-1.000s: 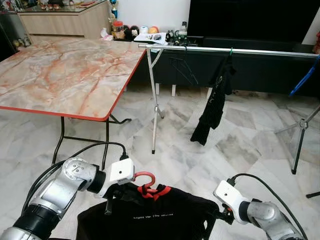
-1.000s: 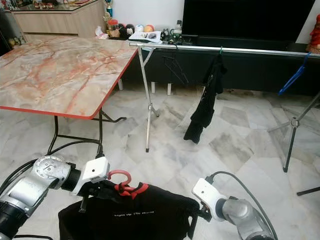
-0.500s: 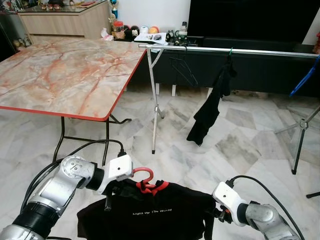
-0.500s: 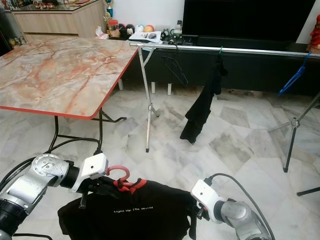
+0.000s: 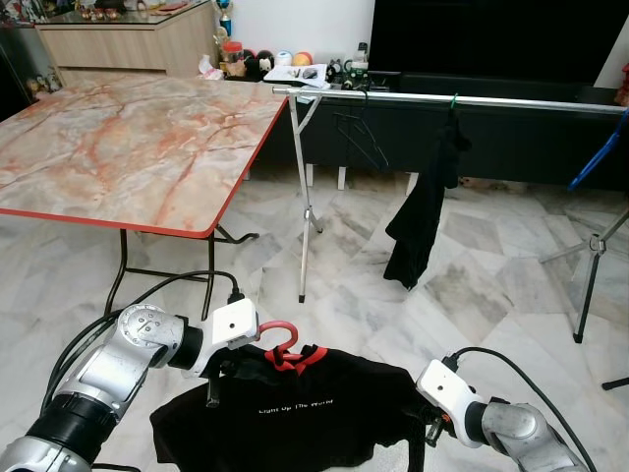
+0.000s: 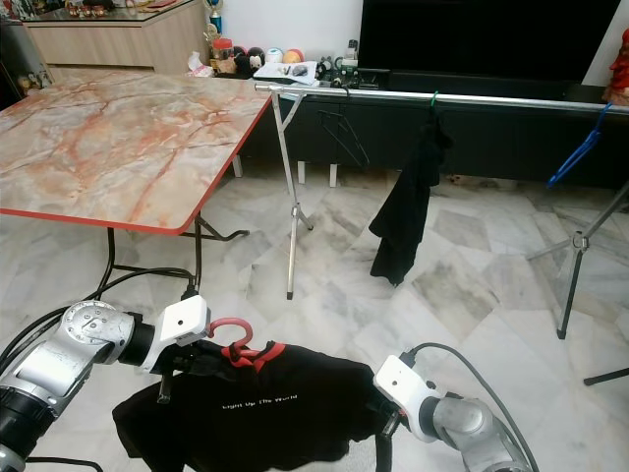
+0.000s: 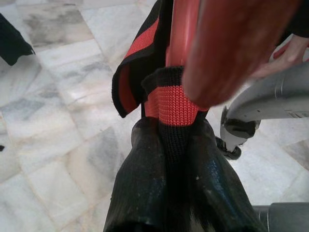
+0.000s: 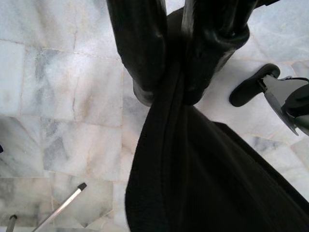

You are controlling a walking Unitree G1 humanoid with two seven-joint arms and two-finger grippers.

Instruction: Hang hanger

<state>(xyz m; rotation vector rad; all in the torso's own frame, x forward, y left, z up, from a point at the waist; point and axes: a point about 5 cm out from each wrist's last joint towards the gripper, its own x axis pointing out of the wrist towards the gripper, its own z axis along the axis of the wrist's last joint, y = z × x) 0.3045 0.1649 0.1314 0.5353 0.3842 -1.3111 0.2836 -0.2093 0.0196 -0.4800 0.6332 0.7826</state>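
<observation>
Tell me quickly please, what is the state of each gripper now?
Left gripper: closed on the red-and-black collar of the black shirt, by the red hanger.
Right gripper: closed on the shirt's fabric.

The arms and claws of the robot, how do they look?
Both arms are silver metal with round joints. Each has a white boxy wrist block and a black cable looping out behind. The left claw and the right claw each have two long, glossy black fingers.

Two pincers [image 5: 221, 379] [image 8: 166, 94], four hangers [image 5: 282, 339], two shirts [image 5: 295, 418]
</observation>
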